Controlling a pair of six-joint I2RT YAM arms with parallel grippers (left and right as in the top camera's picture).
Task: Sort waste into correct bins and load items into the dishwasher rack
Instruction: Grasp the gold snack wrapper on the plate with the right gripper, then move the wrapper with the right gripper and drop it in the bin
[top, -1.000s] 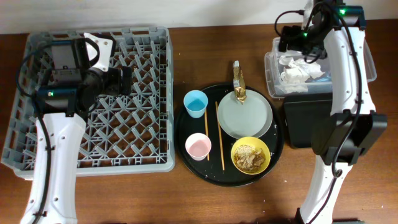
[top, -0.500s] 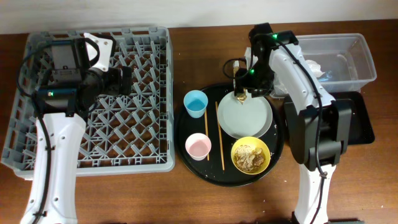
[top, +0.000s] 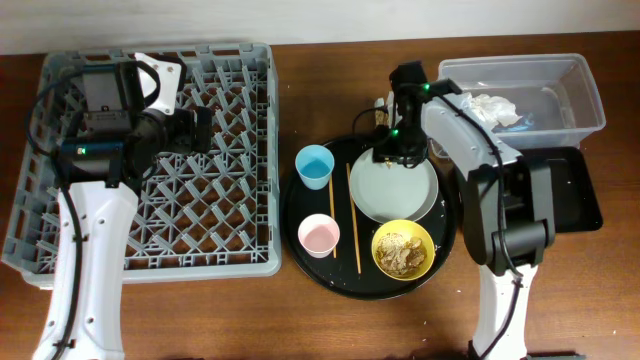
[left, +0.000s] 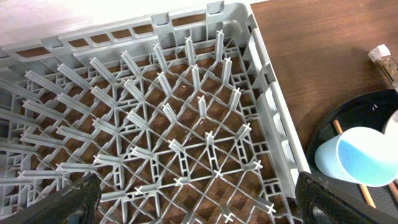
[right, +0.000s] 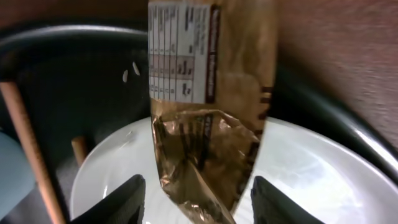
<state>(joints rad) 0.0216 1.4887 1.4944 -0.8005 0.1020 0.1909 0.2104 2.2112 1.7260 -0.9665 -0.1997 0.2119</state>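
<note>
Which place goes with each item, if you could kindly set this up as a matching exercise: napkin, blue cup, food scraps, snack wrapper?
Items:
1. napkin
2. blue cup
3. food scraps
4. snack wrapper

Places:
A. in the yellow bowl
B. lower end over the grey plate
C. in the clear tub
D. on the round black tray

Pairs: 1-C, 2-D, 3-A, 4-B.

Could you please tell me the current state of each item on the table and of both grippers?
dishwasher rack: empty.
light-blue cup: upright, empty.
pink cup: upright, empty.
yellow bowl: upright, holds food scraps.
plate: lying flat.
snack wrapper: one end lying on the plate, not gripped.
clear tub: holds the napkin.
left gripper: open, above the dishwasher rack.
right gripper: open, straddling the snack wrapper.
</note>
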